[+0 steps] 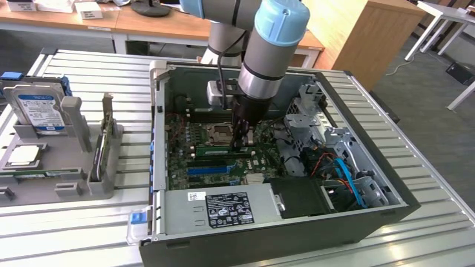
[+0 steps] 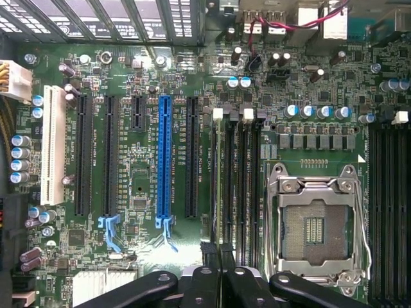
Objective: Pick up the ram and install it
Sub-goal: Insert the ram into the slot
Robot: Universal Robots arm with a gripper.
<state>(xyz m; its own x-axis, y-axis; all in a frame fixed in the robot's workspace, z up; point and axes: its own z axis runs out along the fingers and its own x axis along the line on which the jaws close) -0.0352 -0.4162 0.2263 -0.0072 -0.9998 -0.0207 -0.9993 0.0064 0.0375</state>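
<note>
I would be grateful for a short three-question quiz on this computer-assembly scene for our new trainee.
1. True or false: the computer case has its side panel closed.
2. What are the fingers shut on? A) a screwdriver B) the ram C) a roll of tape
3. Fill in: the hard drive stands in a grey holder on the exterior view's ____ of the case.
Key: 1 false; 2 B; 3 left.
</note>
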